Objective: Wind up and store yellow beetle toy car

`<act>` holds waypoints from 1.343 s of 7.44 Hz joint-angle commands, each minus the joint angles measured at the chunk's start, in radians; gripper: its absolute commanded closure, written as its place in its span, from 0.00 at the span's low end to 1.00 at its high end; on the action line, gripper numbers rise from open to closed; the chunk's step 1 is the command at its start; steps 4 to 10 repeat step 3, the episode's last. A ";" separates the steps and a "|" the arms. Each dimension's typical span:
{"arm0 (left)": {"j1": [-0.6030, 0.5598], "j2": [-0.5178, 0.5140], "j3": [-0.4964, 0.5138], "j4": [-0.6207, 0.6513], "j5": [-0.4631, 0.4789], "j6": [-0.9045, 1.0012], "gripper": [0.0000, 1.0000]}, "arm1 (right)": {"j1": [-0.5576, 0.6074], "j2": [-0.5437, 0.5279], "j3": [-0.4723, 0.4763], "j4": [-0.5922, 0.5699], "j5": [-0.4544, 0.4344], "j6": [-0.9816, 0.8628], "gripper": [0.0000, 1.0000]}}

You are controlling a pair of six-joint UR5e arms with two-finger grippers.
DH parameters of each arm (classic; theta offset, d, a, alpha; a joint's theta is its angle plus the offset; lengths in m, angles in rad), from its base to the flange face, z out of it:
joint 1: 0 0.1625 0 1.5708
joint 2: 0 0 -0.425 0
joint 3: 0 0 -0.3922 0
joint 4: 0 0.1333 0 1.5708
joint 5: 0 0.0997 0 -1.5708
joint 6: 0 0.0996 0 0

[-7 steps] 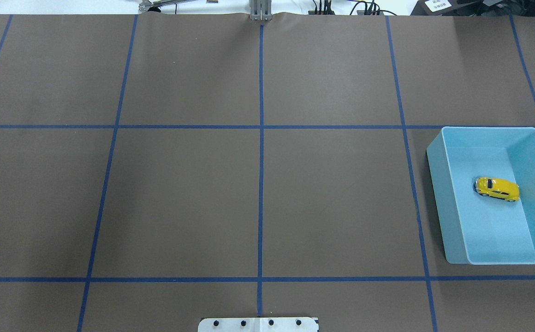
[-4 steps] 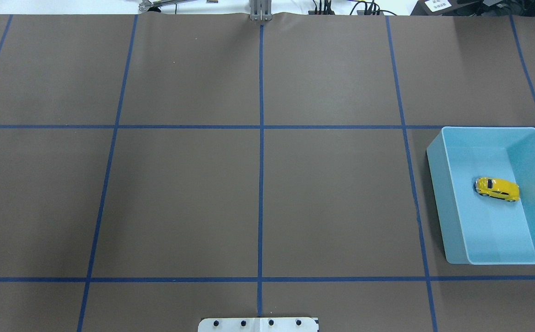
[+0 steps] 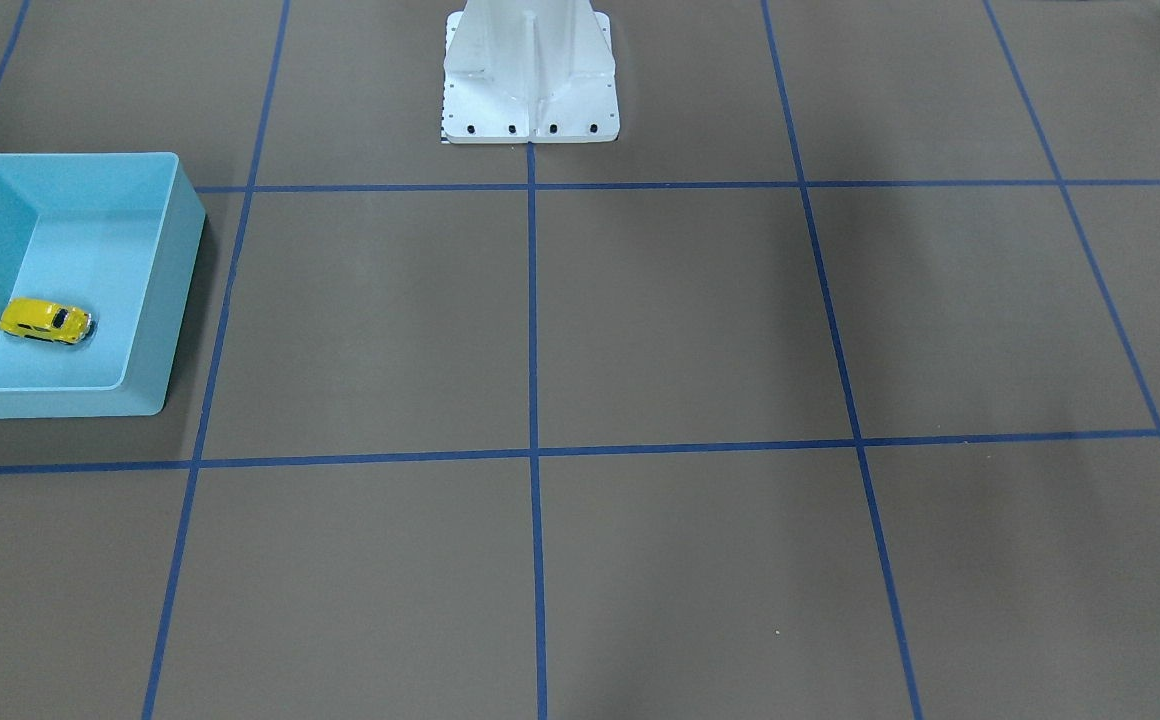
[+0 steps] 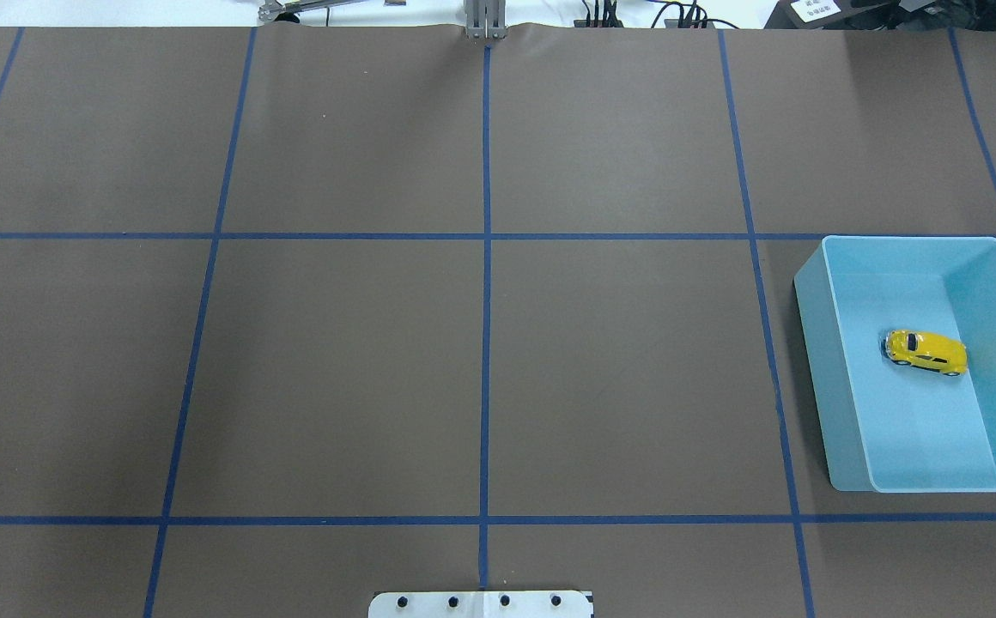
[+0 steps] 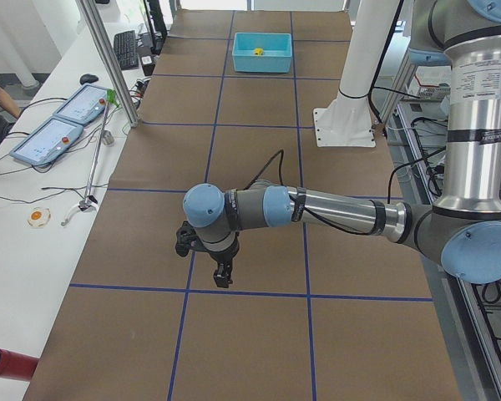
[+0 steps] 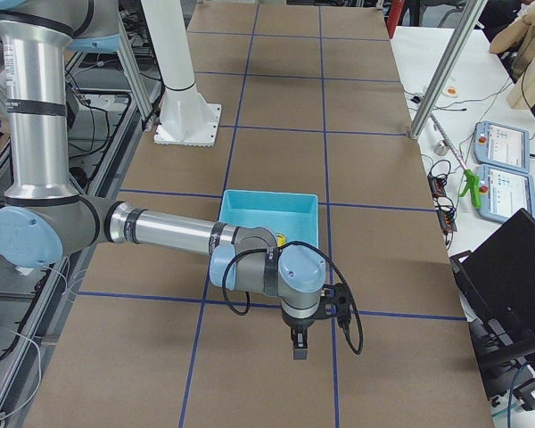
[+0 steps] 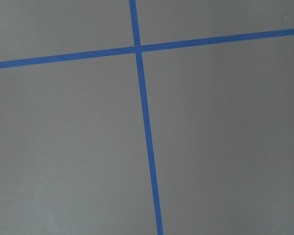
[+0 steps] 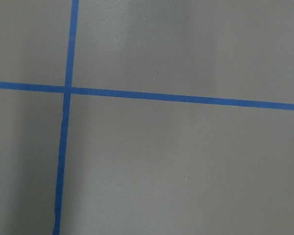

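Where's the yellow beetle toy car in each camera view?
Front-facing: yellow beetle toy car, far left.
Overhead: car, right edge.
Exterior left: car, top centre, tiny.
Exterior right: car, centre, barely showing.
Left wrist: absent.
Right wrist: absent.
Shared landmark: the blue bin holding it.

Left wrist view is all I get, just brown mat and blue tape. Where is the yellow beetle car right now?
Observer: The yellow beetle toy car lies on the floor of the blue bin.
Operator: Is a claw close to it?
Observer: None touches it; the right claw hangs above the table outside the bin, towards that end of the table.
Operator: And my left one?
Observer: The left claw hangs over bare table, far down the table from the bin.
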 commanded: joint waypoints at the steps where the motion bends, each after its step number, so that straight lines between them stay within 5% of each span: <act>1: -0.002 0.002 -0.004 0.000 -0.002 0.001 0.00 | 0.000 0.001 0.000 0.000 0.002 0.000 0.00; 10: -0.002 0.002 -0.008 0.000 -0.002 0.001 0.00 | -0.011 0.003 0.000 0.000 0.002 0.005 0.00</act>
